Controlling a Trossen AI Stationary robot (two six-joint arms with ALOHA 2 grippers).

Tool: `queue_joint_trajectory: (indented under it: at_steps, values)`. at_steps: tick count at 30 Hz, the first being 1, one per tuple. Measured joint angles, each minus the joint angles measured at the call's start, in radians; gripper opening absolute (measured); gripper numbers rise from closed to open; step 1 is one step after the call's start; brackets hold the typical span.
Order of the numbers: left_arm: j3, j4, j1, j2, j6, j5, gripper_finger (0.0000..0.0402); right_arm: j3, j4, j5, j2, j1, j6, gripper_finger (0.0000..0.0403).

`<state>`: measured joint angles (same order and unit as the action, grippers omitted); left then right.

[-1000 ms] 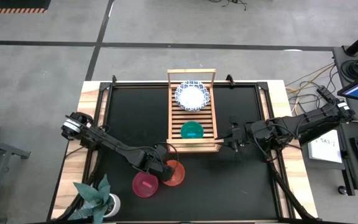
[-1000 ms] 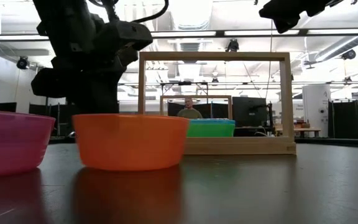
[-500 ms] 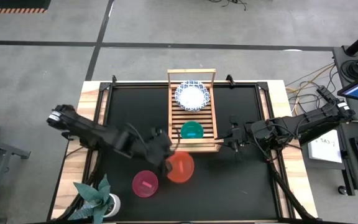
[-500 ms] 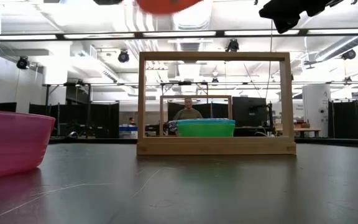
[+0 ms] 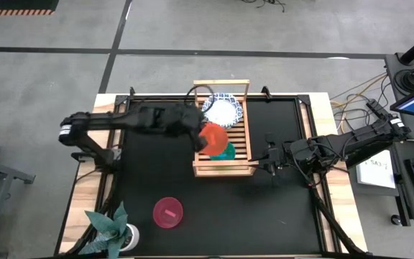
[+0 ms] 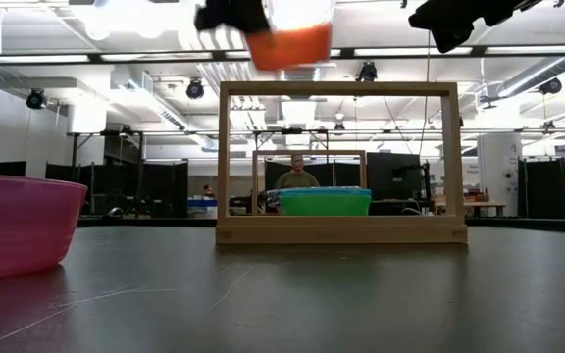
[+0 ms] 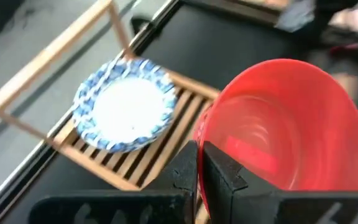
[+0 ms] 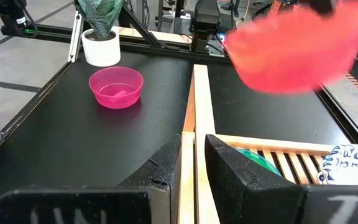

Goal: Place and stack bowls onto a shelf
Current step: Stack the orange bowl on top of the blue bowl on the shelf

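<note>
Left gripper (image 5: 201, 141) clamped on the rim of the orange-red bowl (image 5: 213, 135), carried in the air over the shelf (image 5: 222, 168), clear of the slats. Directly beneath the bowl, partly covered in the high view: the teal bowl (image 5: 226, 152) on the slats. Just beyond the gripper, toward the shelf's taller framed end: a white bowl with a blue patterned rim (image 5: 222, 109), lying on the slats (seen beside the red bowl in the left wrist view). Well behind the gripper, on the black mat (image 5: 279, 208) near a potted plant (image 5: 113, 230): the magenta bowl (image 5: 168, 213). Right gripper (image 5: 261, 161) at the shelf's near right corner, pinched on the wooden edge rail, low over the mat.
</note>
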<state>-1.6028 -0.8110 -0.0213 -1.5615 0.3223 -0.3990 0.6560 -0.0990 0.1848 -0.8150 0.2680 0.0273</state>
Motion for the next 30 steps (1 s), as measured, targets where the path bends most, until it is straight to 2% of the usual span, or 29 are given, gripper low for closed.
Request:
queue_joint_trajectory:
  at_steps: [4, 7, 13, 17, 30]
  values:
    - [0.005, 0.000, -0.100, -0.070, -0.022, 0.083, 0.0000, 0.000, 0.000, 0.000, 0.000, 0.000, 0.001, 0.0061]
    - [0.005, 0.006, -0.133, -0.125, -0.044, 0.119, 0.0000, 0.000, 0.000, 0.000, 0.000, 0.000, 0.004, 0.0061]
    - [0.001, 0.021, -0.145, -0.205, -0.076, 0.138, 0.0000, 0.000, -0.002, 0.000, 0.000, 0.000, 0.011, 0.0061]
    - [0.000, 0.031, -0.144, -0.243, -0.070, 0.190, 0.0000, 0.000, -0.005, 0.000, 0.000, 0.000, 0.011, 0.0061]
    - [0.001, 0.066, -0.144, -0.318, -0.078, 0.208, 0.0000, 0.000, -0.011, 0.000, 0.000, 0.000, 0.011, 0.0061]
